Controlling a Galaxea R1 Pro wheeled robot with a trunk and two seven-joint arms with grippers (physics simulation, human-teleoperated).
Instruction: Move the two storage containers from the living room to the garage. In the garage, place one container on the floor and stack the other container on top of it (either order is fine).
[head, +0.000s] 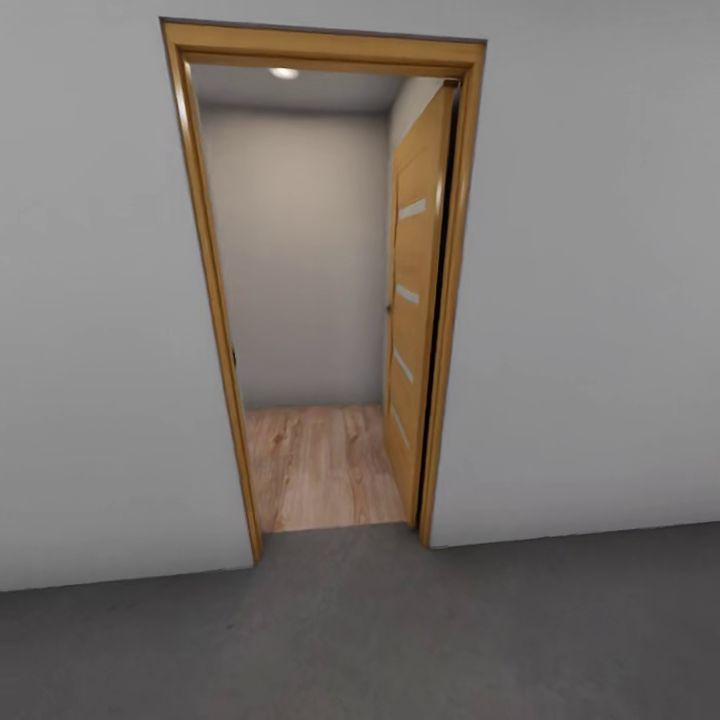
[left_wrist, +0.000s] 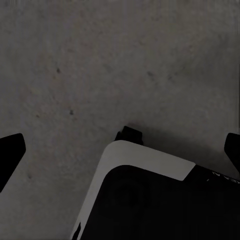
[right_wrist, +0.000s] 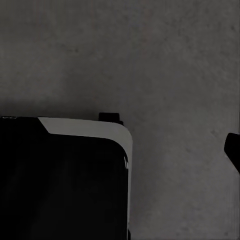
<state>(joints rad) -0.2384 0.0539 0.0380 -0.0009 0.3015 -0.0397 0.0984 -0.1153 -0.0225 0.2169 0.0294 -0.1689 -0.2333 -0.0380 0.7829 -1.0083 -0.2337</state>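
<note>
The two storage containers are out of view. In the head view I face a wood-framed doorway (head: 213, 300) in a plain grey-white wall (head: 590, 300). I stand on the dark grey floor (head: 400, 640) of the garage. My left gripper (left_wrist: 121, 150) hangs open over the floor (left_wrist: 100, 60), a dark fingertip (left_wrist: 10, 155) at each side edge and nothing between them. My right gripper (right_wrist: 120, 150) also looks down at the floor (right_wrist: 170, 60). One fingertip (right_wrist: 233, 150) sits far out at the edge, so the gripper reads as open and empty.
The wooden door (head: 415, 300) is swung inward at the right side of the opening. Past the threshold lies light wood plank floor (head: 320, 465), ending at a grey back wall. My own black-and-white base (left_wrist: 160, 205) (right_wrist: 60, 180) sits under both wrists.
</note>
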